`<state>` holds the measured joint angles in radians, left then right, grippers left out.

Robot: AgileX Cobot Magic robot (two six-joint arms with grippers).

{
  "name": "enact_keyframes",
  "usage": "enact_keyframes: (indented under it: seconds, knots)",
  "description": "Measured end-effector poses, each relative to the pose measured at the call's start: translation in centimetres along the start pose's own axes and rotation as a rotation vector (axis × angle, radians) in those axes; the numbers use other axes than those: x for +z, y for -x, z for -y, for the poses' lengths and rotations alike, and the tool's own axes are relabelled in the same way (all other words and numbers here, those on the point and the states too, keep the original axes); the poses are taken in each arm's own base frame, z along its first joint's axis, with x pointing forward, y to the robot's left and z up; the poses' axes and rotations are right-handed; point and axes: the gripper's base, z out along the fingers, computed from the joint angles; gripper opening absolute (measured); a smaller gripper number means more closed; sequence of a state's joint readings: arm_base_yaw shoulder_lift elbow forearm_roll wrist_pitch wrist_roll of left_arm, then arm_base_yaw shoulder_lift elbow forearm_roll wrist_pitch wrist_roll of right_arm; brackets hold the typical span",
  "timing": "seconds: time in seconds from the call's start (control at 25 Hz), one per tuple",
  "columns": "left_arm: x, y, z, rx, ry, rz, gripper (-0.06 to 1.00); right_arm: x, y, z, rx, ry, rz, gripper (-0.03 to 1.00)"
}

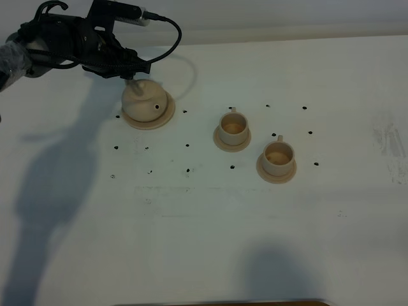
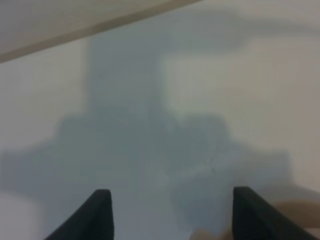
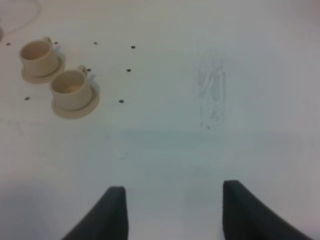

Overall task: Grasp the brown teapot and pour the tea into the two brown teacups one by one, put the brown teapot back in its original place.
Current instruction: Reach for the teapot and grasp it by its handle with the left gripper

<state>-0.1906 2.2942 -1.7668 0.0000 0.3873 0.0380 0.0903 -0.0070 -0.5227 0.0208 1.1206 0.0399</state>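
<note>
The brown teapot (image 1: 145,102) stands upright on its wide round saucer (image 1: 159,120) at the back left of the table. My left gripper (image 1: 132,75) is just behind and above the teapot. In the left wrist view it (image 2: 172,195) is open, and only a blurred beige bit of the teapot (image 2: 210,234) shows at the frame's edge. The two brown teacups (image 1: 234,125) (image 1: 278,156) stand on their saucers in the middle, both with brownish tea inside. They also show in the right wrist view (image 3: 39,55) (image 3: 71,86). My right gripper (image 3: 173,187) is open and empty, away from the cups.
Small black dots (image 1: 187,145) are scattered on the white table (image 1: 191,223) around the teapot and cups. A black cable (image 1: 172,35) loops from the left arm. A smudge (image 3: 212,90) marks the table on the right. A dark edge (image 1: 223,303) runs along the front.
</note>
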Motion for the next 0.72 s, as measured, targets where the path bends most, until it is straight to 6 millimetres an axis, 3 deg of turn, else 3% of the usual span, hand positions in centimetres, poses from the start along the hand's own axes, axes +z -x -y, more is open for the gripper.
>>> enact_keyframes:
  seconds: [0.72]
  knots:
    - [-0.13, -0.34, -0.91, 0.038, 0.029, -0.043, 0.46, 0.00, 0.00, 0.00, 0.000, 0.000, 0.000, 0.44]
